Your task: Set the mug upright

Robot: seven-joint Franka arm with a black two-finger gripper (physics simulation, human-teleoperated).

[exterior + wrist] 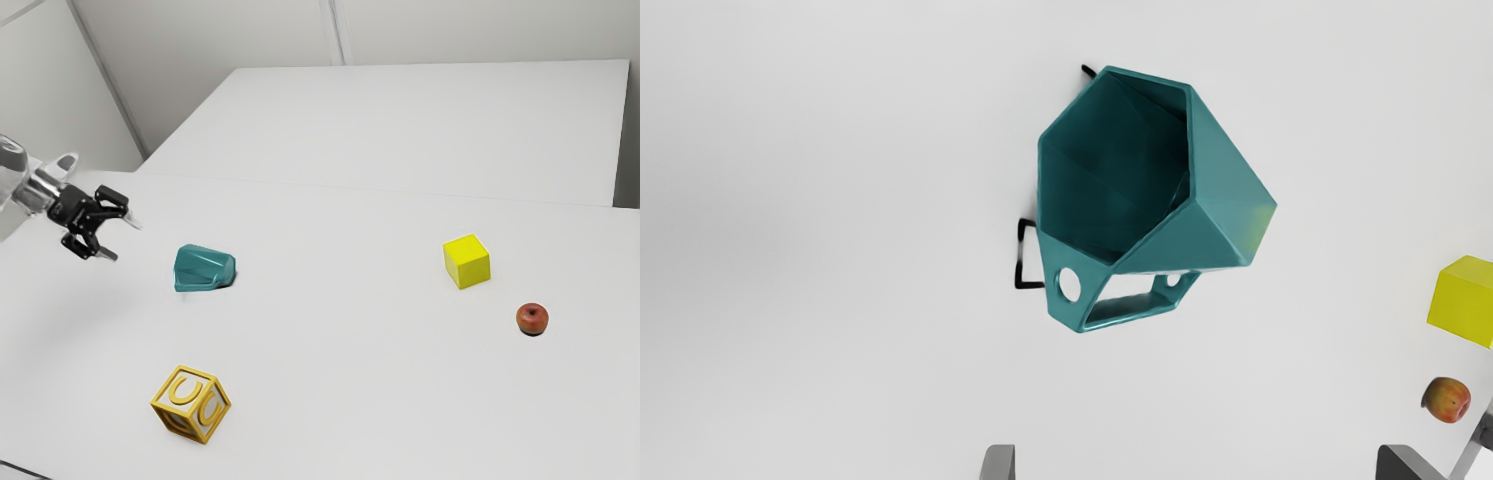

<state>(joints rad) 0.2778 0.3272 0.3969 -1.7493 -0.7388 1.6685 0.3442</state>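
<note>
Gold-framed block (pixel 191 405) nearest, I see the mug (pixel 204 269) lying on its side, so righting it remains, my gripper (pixel 126 241) wide open and empty.

- The mug (pixel 1133 180) was teal all over, much darker inside, with a yellow-green tinge on one side near its base.
- The letter block (pixel 191 404) had golden-yellow edges and whitish faces, patterned with golden letter Cs.
- The cube (pixel 467 262) was plain bright yellow.
- The apple (pixel 1448 400) looked red, mottled with yellow.
- The table (pixel 340 340) was a plain greyish white.
- I saw a black gripper (pixel 122 239) with grey tips.
</note>
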